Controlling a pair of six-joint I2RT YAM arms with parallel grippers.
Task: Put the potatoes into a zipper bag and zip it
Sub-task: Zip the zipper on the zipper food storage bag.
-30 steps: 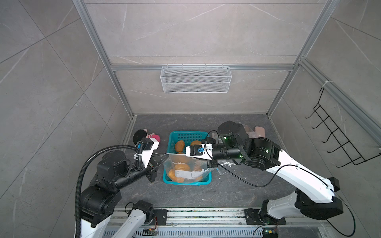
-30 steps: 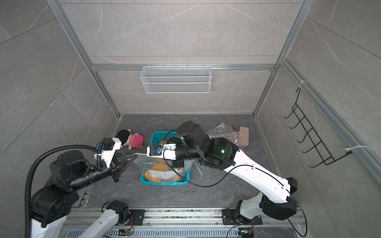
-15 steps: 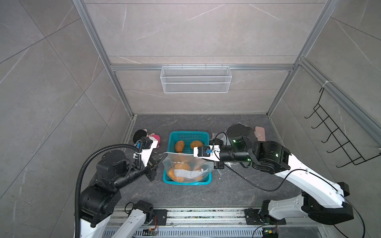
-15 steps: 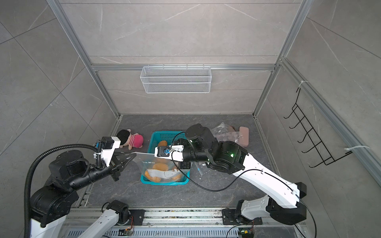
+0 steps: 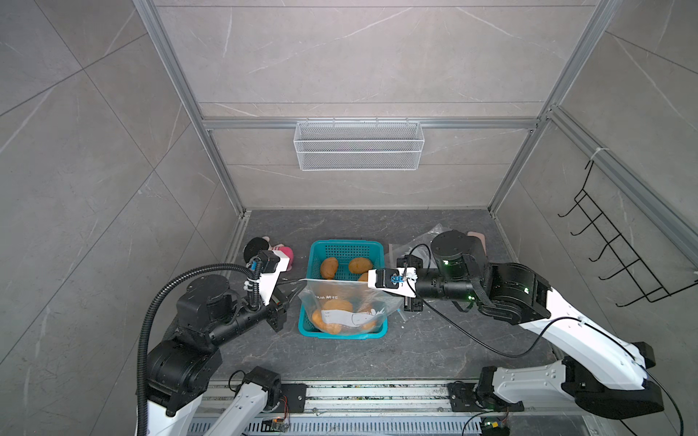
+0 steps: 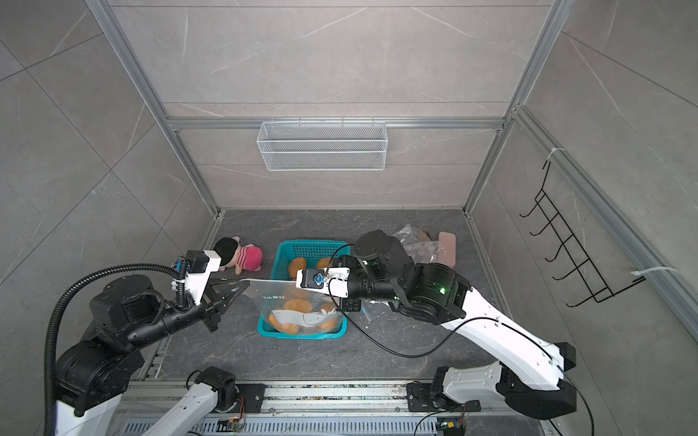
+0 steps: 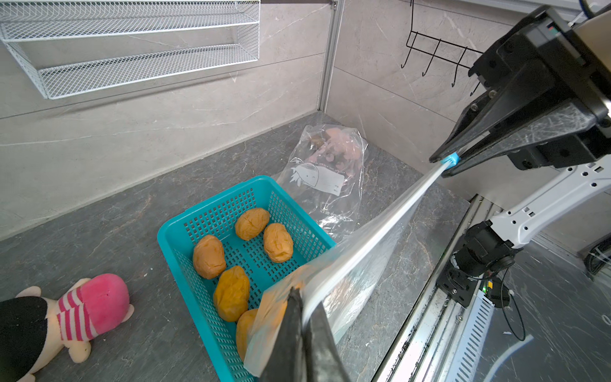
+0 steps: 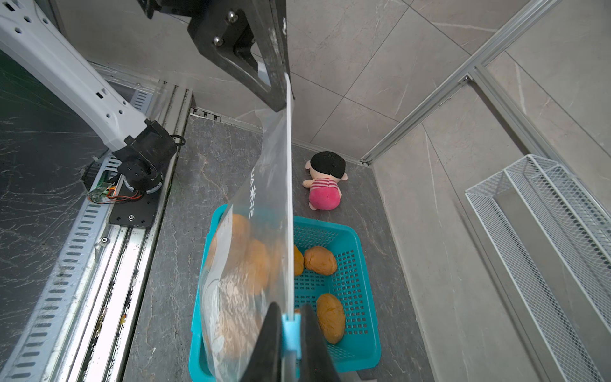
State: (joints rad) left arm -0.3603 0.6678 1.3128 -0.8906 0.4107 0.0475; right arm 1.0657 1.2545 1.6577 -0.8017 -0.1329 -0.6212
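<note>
Both top views show the zipper bag (image 5: 345, 309) hanging mouth-up over the front half of the basket (image 5: 345, 251), potatoes (image 5: 332, 322) inside. Its zipper edge stretches left-right between the left gripper (image 7: 305, 299), pinching 1 corner, and the right gripper (image 8: 291, 317), pinching the slider (image 8: 291, 334).

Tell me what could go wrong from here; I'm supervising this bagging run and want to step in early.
1. Several potatoes lie loose in the teal basket while the top of the zipper bag looks closed, so the task may end incomplete.
2. The left gripper pinches only a corner of the loaded bag; it might slip if the right gripper tugs the blue slider.
</note>
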